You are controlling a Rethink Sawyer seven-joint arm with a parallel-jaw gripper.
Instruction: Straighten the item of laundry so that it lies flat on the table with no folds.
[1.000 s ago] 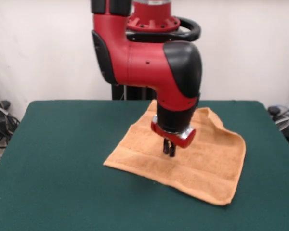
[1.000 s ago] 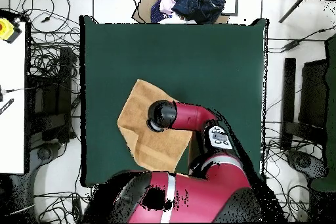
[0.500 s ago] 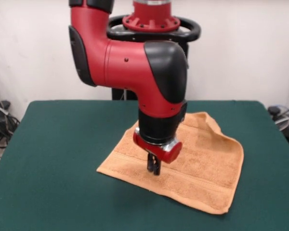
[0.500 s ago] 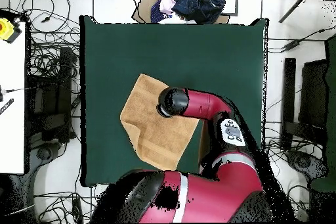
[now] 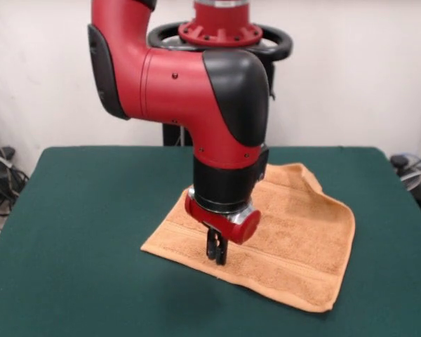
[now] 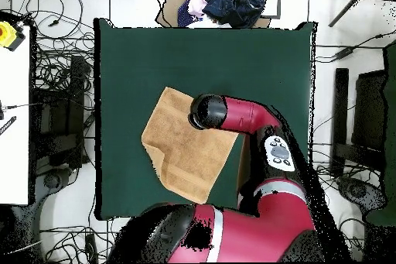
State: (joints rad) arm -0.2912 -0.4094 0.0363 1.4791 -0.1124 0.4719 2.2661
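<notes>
A: Two black fingers make up the claw (image 5: 216, 254), and from the front they hang pressed nearly together, tips down on the hand towel (image 5: 266, 239) or a hair above it. Whether any cloth is caught between them I cannot tell.

B: Where on the towel?

A: Close to its front hem, a little in from the left corner as the front view shows it, just in front of the woven band stripe. From overhead the arm's wrist (image 6: 207, 111) hides the claw entirely.

B: And the towel itself?

A: It lies spread on the green worktop (image 5: 84, 210), turned at an angle, mostly flat. Its far right corner is puckered, with a small raised fold, and the right edge lifts in a soft ridge.

B: How will it handle?

A: My judgement: light, limp terry cloth. It will not slide as a stiff sheet; it will drag and bunch on the felt, which probably grips it. Pinching in the middle only tents it.

B: So take it where?

A: At a hem or corner, I think; the rumpled far corner looks best, drawn outward, low and slow, away from the towel's middle.
</notes>
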